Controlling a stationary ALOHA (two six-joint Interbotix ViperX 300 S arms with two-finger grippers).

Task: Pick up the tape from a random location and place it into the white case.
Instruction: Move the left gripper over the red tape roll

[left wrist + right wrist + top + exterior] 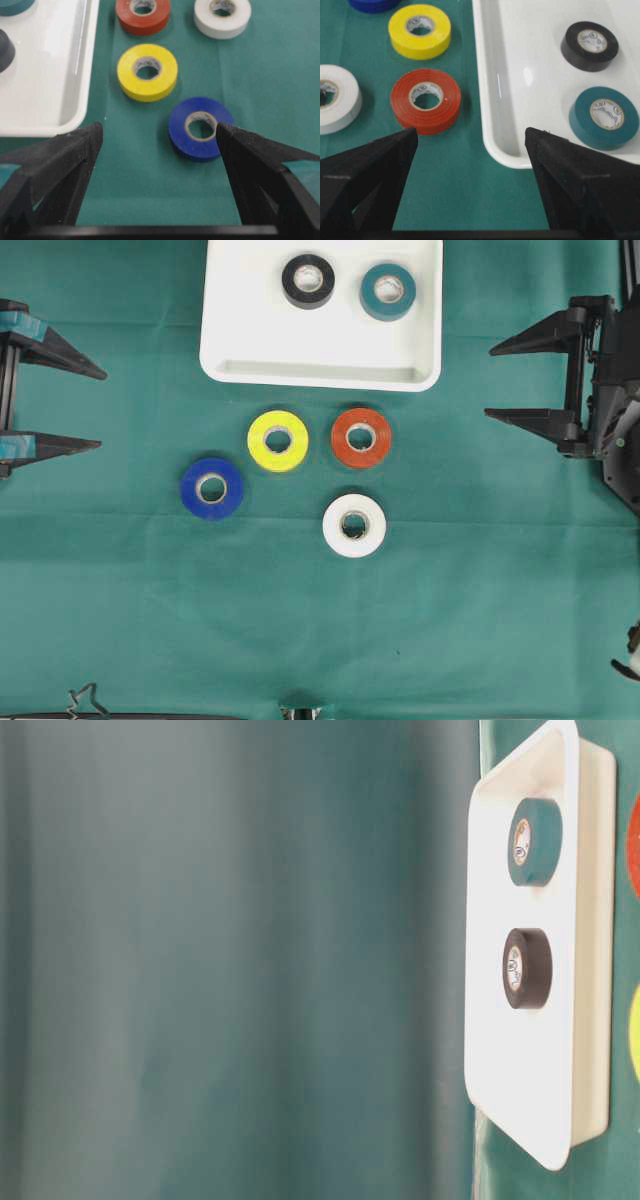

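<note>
The white case [240, 340] lies at the top middle of the green cloth, with a black tape roll [308, 281] and a teal tape roll [388, 291] lying inside it. On the cloth below it lie a yellow roll [278, 440], a red roll [361, 437], a blue roll [212, 488] and a white roll [354, 525]. My left gripper [98, 408] stands open at the left edge, well apart from the rolls. At the right edge my right gripper [490, 381] is open too, with nothing between its fingers.
The case's rim [492, 145] lies just beyond my right gripper's fingertips in the right wrist view. The blue roll [199, 128] sits just ahead of my left gripper's right fingertip. Metal parts [85, 702] show at the bottom edge.
</note>
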